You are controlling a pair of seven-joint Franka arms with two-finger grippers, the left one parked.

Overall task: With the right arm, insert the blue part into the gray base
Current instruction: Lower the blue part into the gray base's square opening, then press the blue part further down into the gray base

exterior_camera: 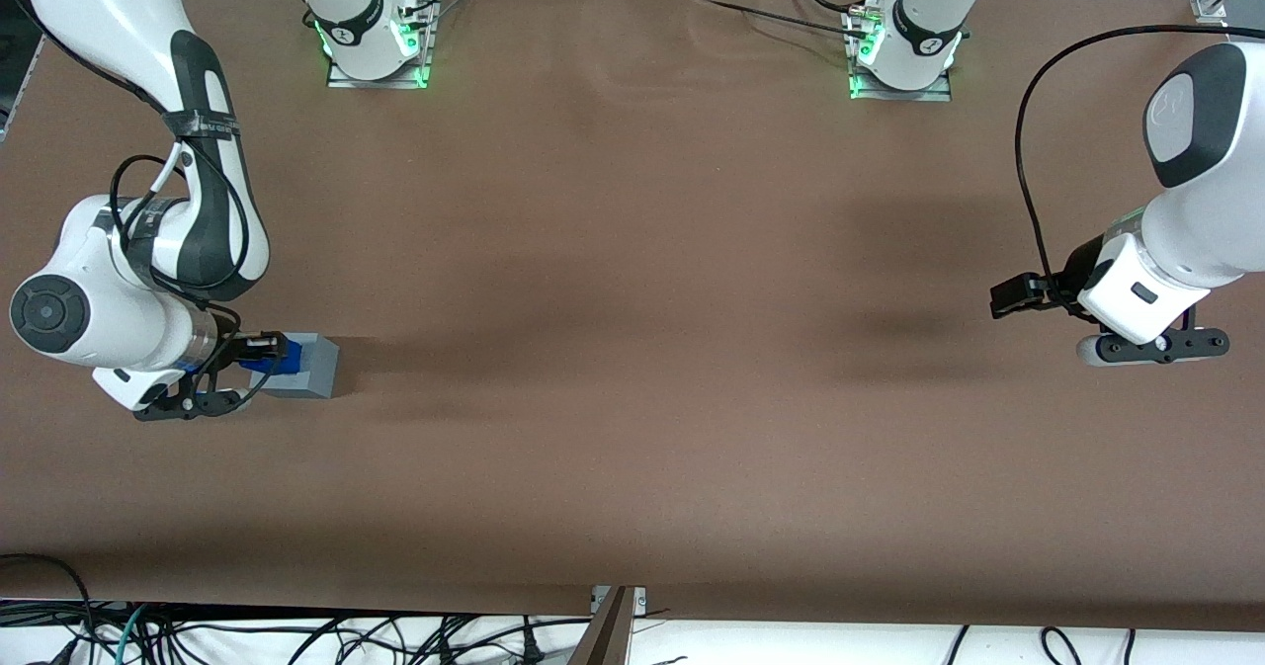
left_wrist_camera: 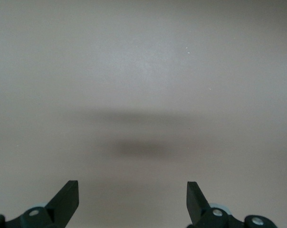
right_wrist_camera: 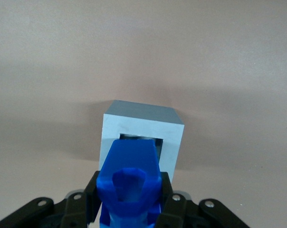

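The right arm [exterior_camera: 128,280] bends down over the working arm's end of the brown worktop [exterior_camera: 632,349], close to that end's edge and roughly midway between the edge nearest the front camera and the edge where the arm bases stand. Its black gripper [exterior_camera: 259,351] sits above the gray base [exterior_camera: 304,365], with the silver wrist band just above the fingers.

The jaws are pinching the blue part [exterior_camera: 281,357], one black finger on each flank of it. In the right wrist view the blue part [right_wrist_camera: 129,183] fills the space between the fingers [right_wrist_camera: 86,202], its knobby, notched end turned toward the camera. The part's other end is at the square recess of the gray base [right_wrist_camera: 142,133]; the recess rim frames it on both flanks, with a thin dark gap visible at the rim. How deep it has gone, if at all, cannot be told.

The gray base rests flat on the worktop and throws a soft shadow across the cloth toward the parked arm's end.
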